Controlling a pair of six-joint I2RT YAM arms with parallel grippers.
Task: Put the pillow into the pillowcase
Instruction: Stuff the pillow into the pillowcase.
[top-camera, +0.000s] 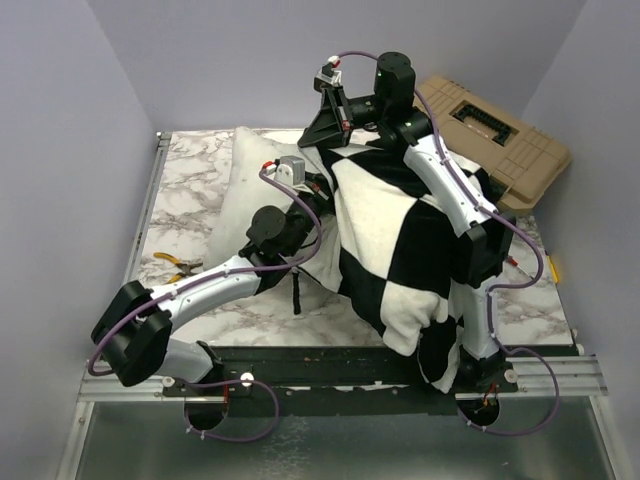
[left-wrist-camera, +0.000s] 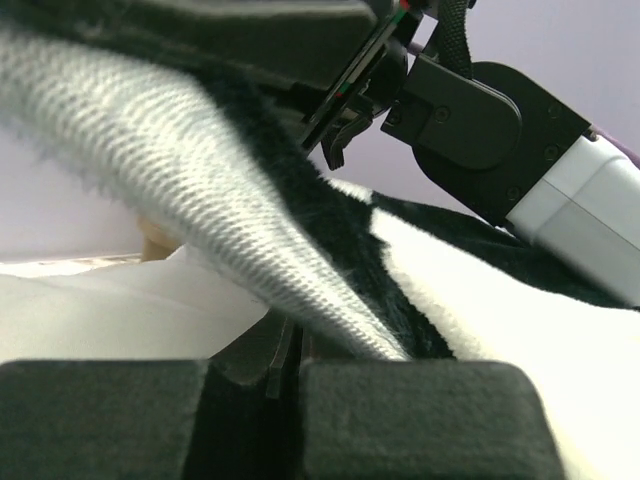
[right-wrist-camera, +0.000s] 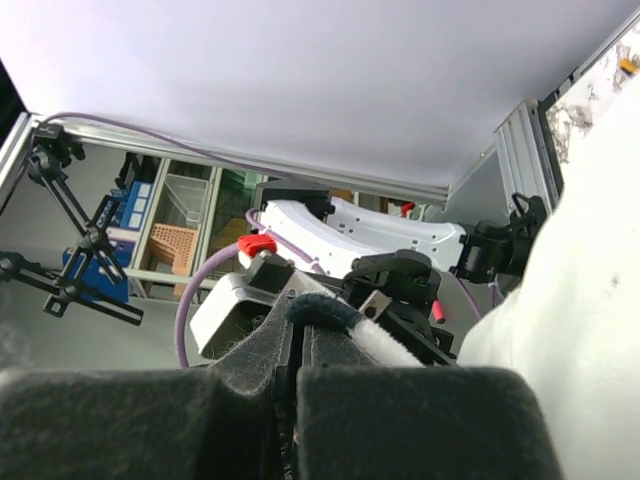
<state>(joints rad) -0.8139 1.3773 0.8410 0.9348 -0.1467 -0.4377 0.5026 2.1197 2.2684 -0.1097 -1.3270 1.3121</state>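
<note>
The black-and-white checked pillowcase (top-camera: 400, 240) lies draped over the white pillow (top-camera: 240, 190) and under my right arm. My left gripper (top-camera: 316, 188) is shut on the pillowcase's hem at its left edge. In the left wrist view the ribbed hem (left-wrist-camera: 230, 240) runs down into the shut left gripper (left-wrist-camera: 292, 355), with the pillow (left-wrist-camera: 100, 310) showing under it. My right gripper (top-camera: 320, 138) points sideways at the far end of the pillowcase, a little beyond the left one. It (right-wrist-camera: 298, 335) is shut on a rolled dark-and-white piece of hem (right-wrist-camera: 340, 315).
A tan toolbox (top-camera: 495, 135) sits at the back right, on the marble table (top-camera: 190, 190). Yellow-handled pliers (top-camera: 180, 262) lie near the table's left edge beside my left arm. Grey walls close in the back and both sides.
</note>
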